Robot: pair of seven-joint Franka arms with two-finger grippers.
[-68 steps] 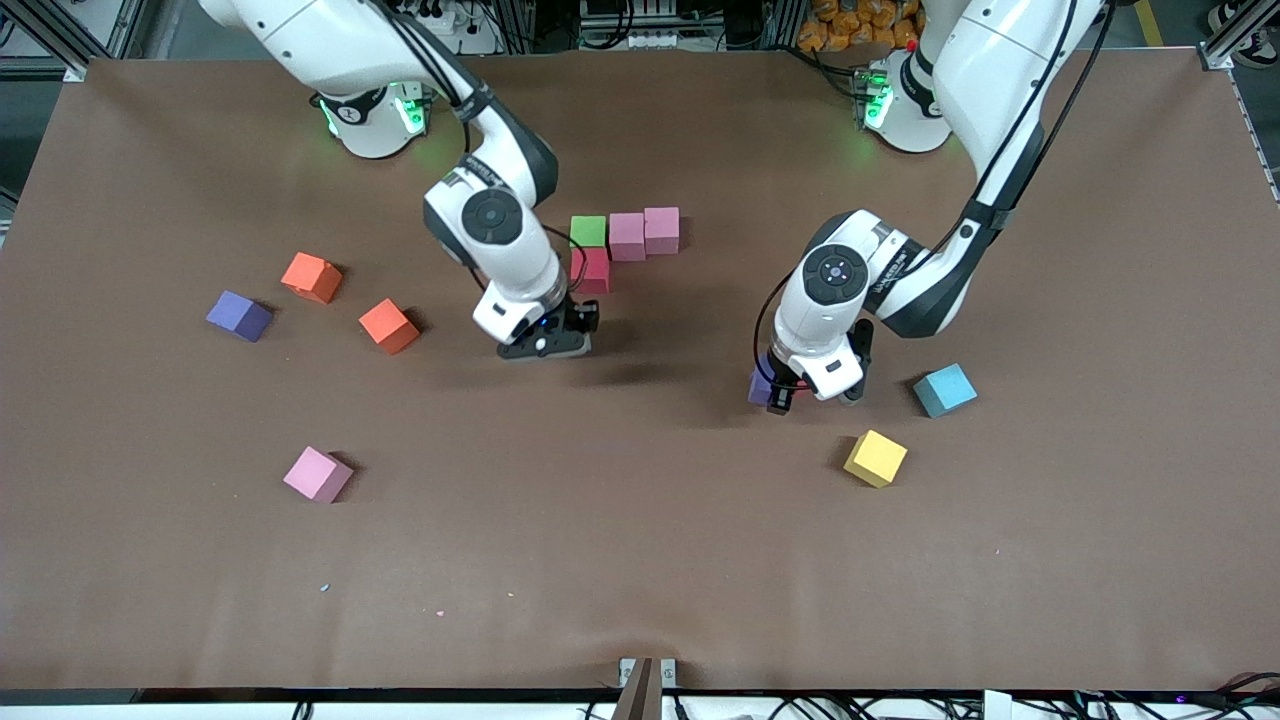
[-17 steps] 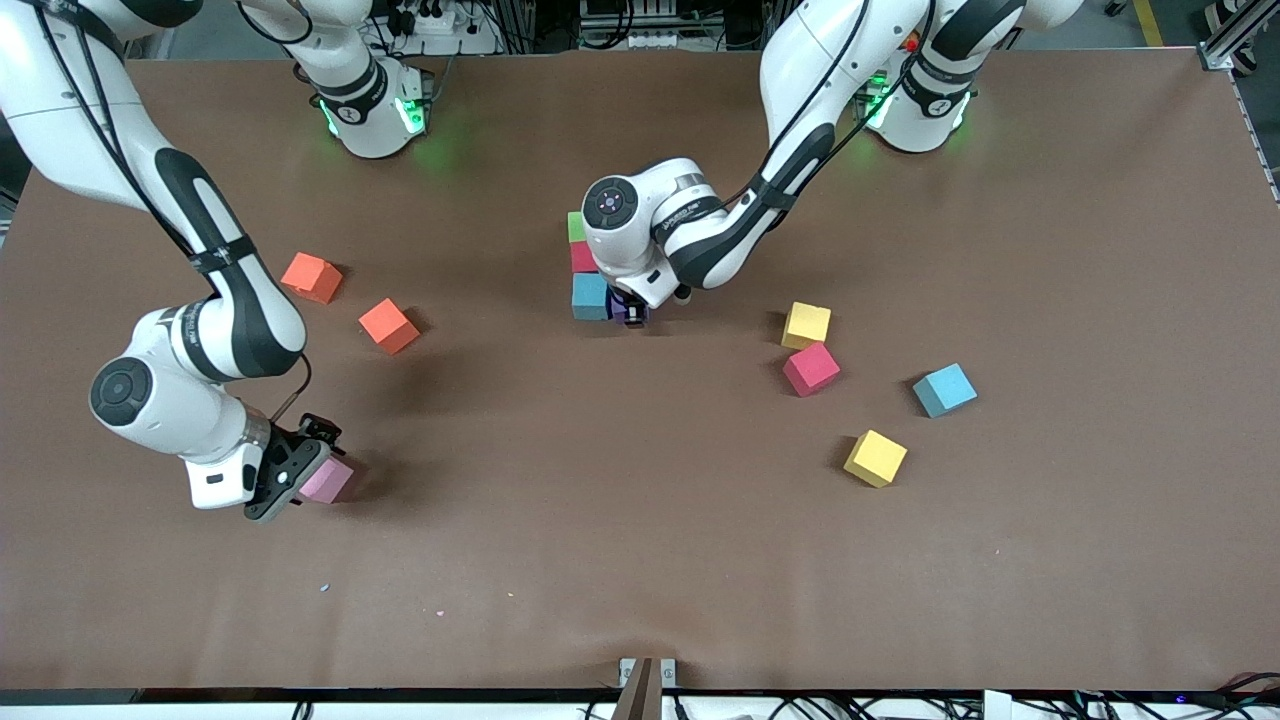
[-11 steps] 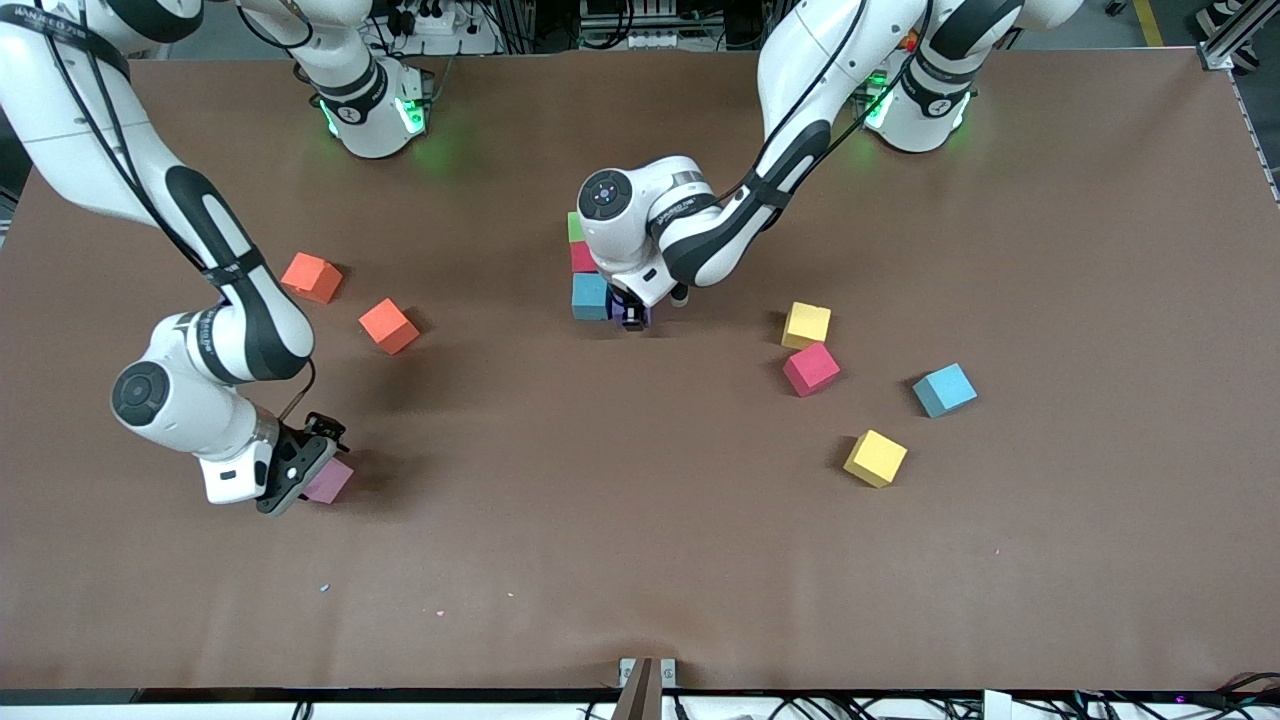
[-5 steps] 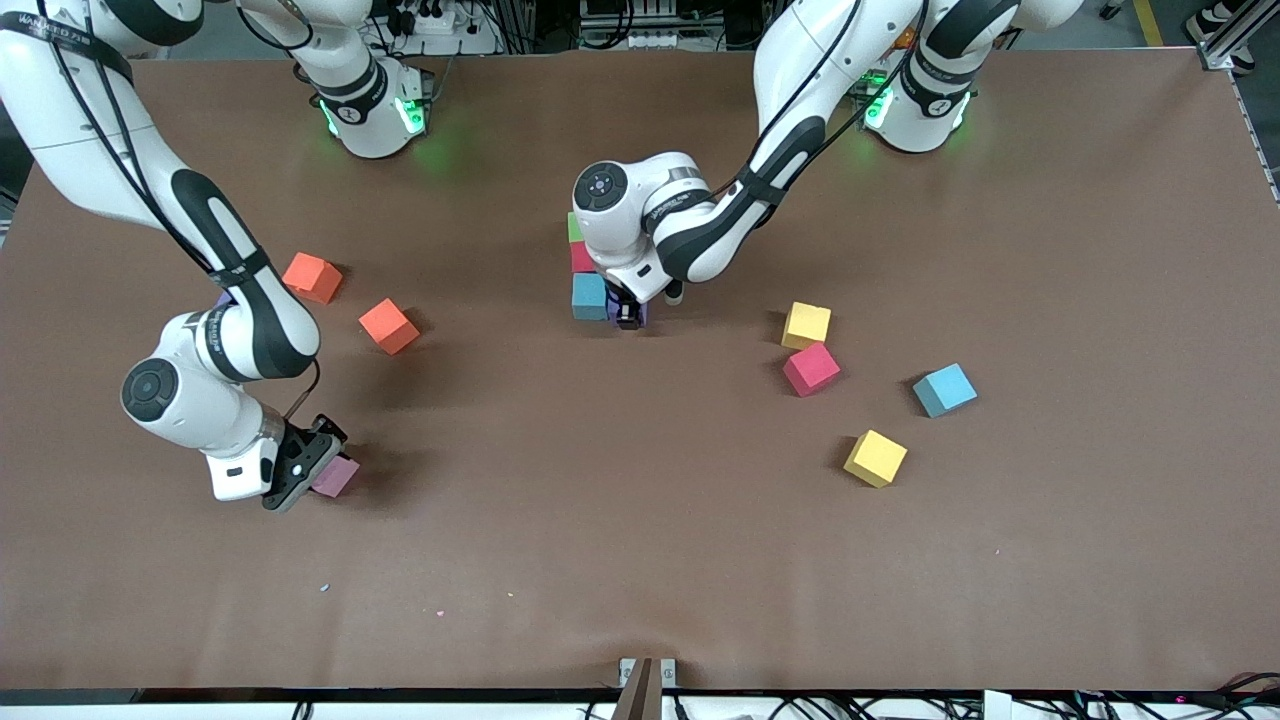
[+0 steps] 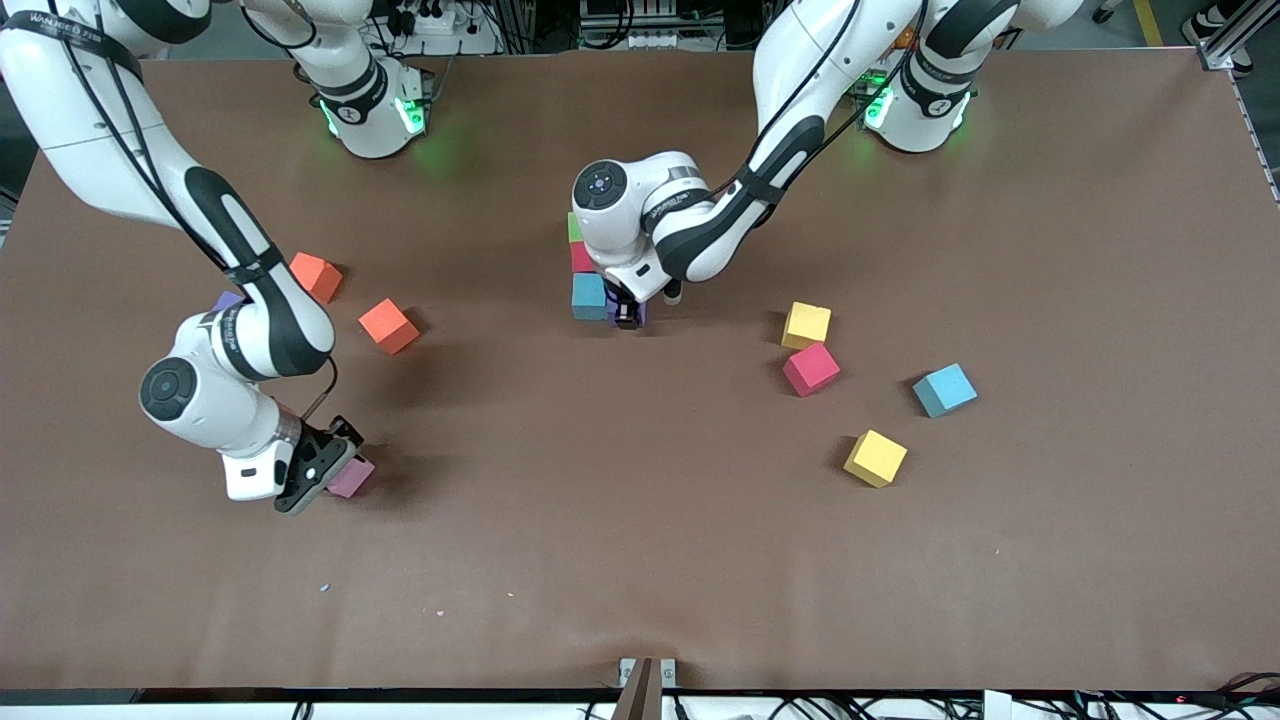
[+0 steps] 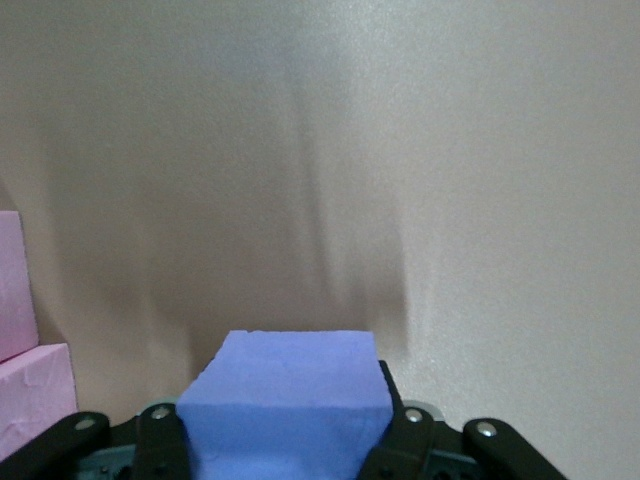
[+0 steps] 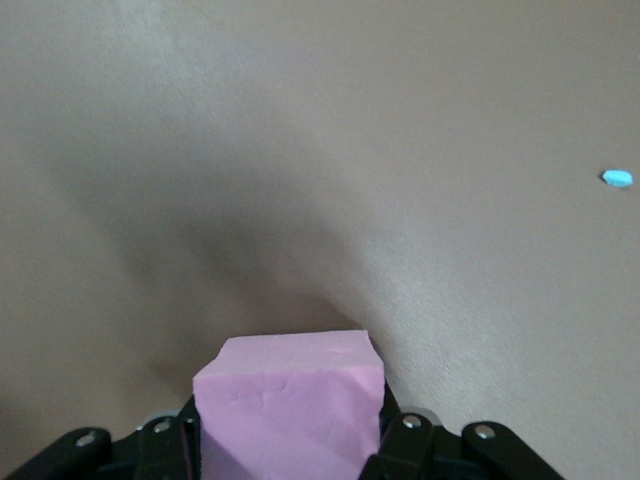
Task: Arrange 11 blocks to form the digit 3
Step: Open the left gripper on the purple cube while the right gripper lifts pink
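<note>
Two cubes sit between fingers as I watch from my desk. The right wrist view shows me the right gripper pinching a pink block from both sides; from the front camera I only see a corner of that pink block poking out beside the right gripper, toward the middle of the table. The left wrist view shows the left gripper clamped on a purple block, with two more pink blocks at the frame's edge. Those pink ones do not show from the front, where the left arm covers them. There the left gripper is down beside a light blue block, with a red block and a green block lined up farther from the camera.

Compared with a second ago, the right gripper's fingers have closed in on the pink block, and both have shifted slightly toward the table's middle. The left gripper has barely moved.

A second purple block is almost hidden by the right arm. I cannot tell whether either held cube touches the table. Loose blocks: two orange, two yellow, a red one, a light blue one.
</note>
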